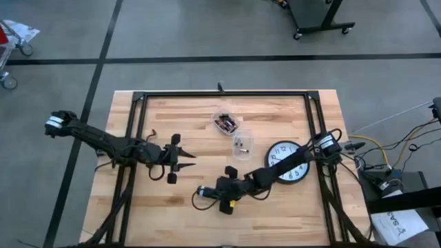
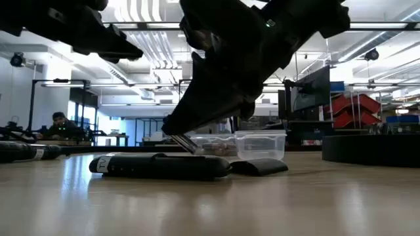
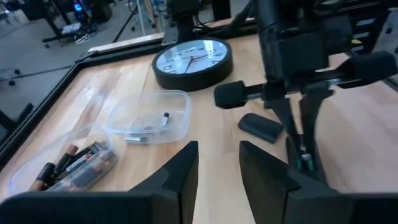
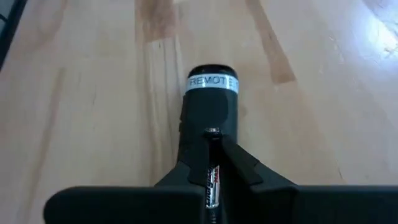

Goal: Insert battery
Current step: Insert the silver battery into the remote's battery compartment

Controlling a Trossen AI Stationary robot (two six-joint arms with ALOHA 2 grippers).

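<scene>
A black remote (image 4: 211,102) with a white "REMOTE" label lies on the wooden table (image 1: 289,213), near its front middle. Its loose black cover (image 3: 261,127) rests flat beside it. My right gripper (image 4: 213,140) slants down over the remote (image 2: 157,165), shut on a small battery (image 4: 213,180). My left gripper (image 3: 219,155) hovers open to the left of the remote (image 1: 204,195), holding nothing. My right gripper pinches the battery's sides (image 4: 214,168) between its two fingers, and the battery lies across them. The fingers (image 2: 187,143) slant down from the table's right. The battery's lower end (image 4: 213,131) sticks out below the fingertips, right over the remote's back; I cannot tell whether it touches.
A black-rimmed wall clock (image 1: 288,164) lies flat under my right arm. Two clear plastic tubs stand farther back, one with several batteries (image 1: 225,122) and one nearly empty (image 1: 241,143). A black metal frame (image 1: 220,93) runs along the table's far and side edges.
</scene>
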